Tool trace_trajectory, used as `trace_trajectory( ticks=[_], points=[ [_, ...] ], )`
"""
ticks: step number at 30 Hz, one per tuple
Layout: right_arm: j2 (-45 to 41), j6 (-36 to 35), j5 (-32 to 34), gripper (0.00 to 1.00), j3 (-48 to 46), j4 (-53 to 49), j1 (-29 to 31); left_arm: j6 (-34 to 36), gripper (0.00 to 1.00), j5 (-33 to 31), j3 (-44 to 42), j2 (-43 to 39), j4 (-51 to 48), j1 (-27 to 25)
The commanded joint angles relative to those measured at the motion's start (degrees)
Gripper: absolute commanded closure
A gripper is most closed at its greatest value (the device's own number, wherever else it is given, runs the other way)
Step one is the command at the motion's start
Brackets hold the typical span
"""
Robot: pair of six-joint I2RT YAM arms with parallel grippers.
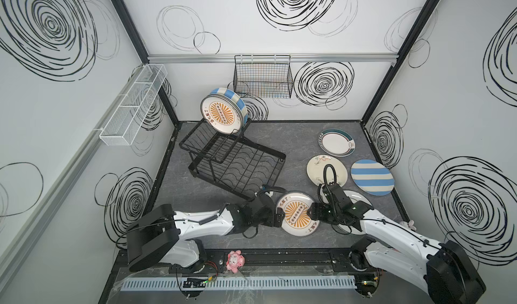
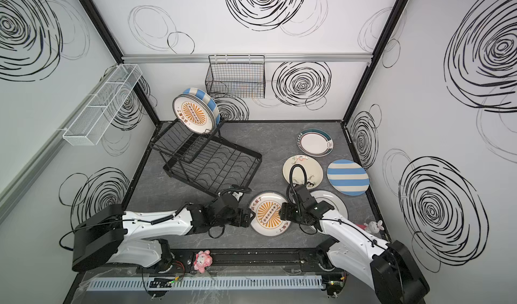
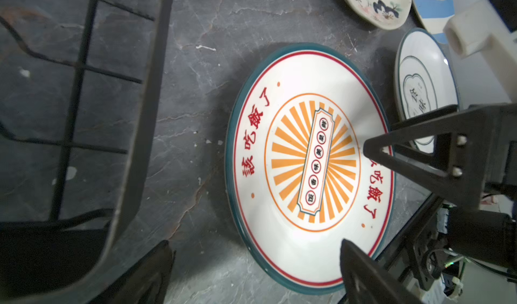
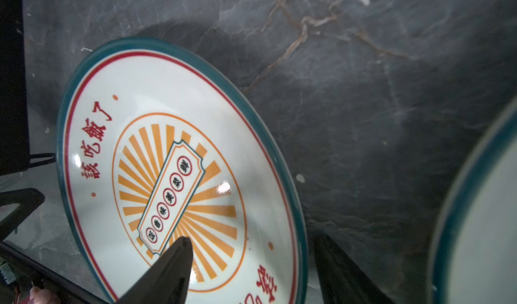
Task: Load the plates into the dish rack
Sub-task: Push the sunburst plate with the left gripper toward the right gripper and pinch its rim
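A plate with an orange sunburst sits on the grey table between my two grippers. My left gripper is open at its left edge, one finger over the rim and the other over bare table. My right gripper straddles the opposite rim with its jaws apart, one finger over the sunburst and the other outside the rim. The black dish rack holds a second sunburst plate and a blue-striped plate upright on its upper tier.
On the table at the right lie a teal-rimmed plate, a floral plate and a blue-striped plate. A white plate lies partly under my right arm. A black basket and a white basket hang on the walls.
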Motion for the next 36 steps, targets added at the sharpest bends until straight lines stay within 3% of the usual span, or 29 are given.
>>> trace_trajectory(
  ticks=[1, 13, 24, 34, 36],
  points=[
    [-0.3, 1.4, -2.4, 0.3, -2.5, 1.7, -0.4, 1.8, 0.04, 0.6, 2.2, 1.9, 2.2, -0.3],
    [-4.5, 3.1, -2.4, 0.47, -6.6, 3.2, -1.4, 4.3, 0.04, 4.8, 6.7, 9.8, 3.7, -0.6],
    [-8.3, 3.6, -3.7, 0.76, -9.3, 4.3, -3.8, 5.4, 0.04, 7.9, 8.7, 13.2, 5.3, -0.9],
    [-19.0, 4.4, -3.2, 1.0, -8.8, 1.9, -6.2, 5.3, 0.04, 9.4, 8.8, 14.0, 6.8, -1.0],
    [-21.9, 4.7, -1.8, 1.0, -8.1, 0.9, -6.5, 5.2, 0.04, 9.5, 8.9, 13.5, 6.7, -1.0]
  ],
)
